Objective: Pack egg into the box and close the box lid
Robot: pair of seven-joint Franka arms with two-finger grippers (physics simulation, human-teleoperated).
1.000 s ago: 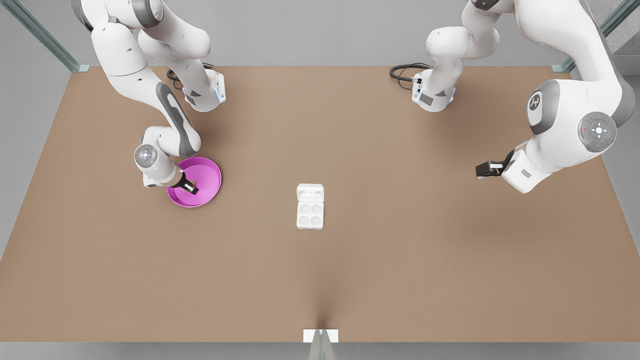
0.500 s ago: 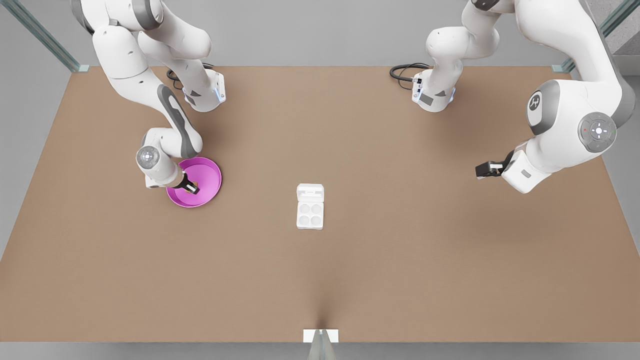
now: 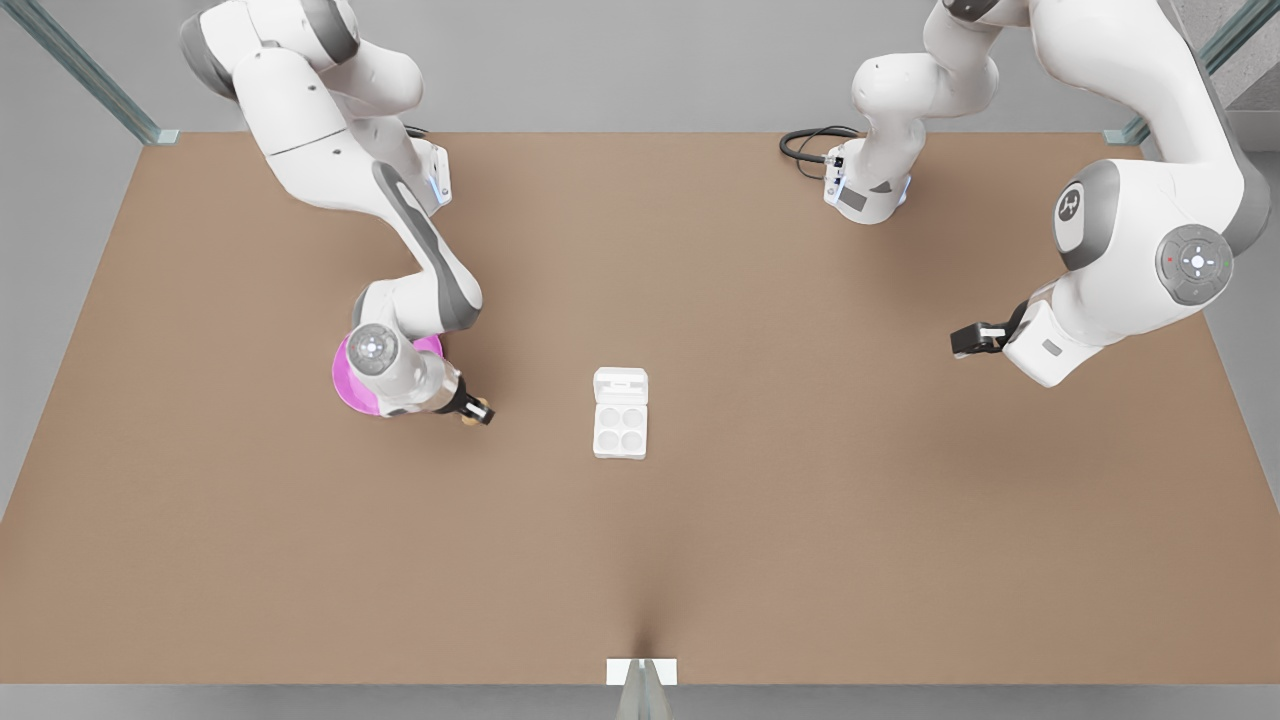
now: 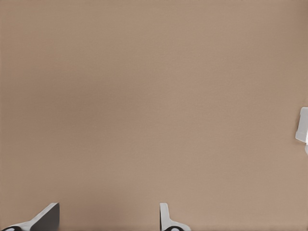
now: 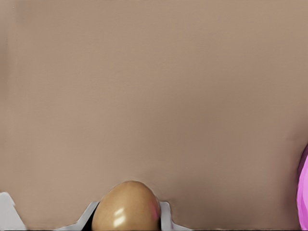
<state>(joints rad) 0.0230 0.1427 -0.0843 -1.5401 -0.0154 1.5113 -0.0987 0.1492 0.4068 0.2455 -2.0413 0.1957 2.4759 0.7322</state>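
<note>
The right gripper, clamped on the egg, is mid-carry between the pink plate and the open egg carton, needing alignment over a cup, while the left gripper waits open, well beyond the carton.

A simulated robot test cell: bare brown table, grey surround, glass-edged corner posts.
</note>
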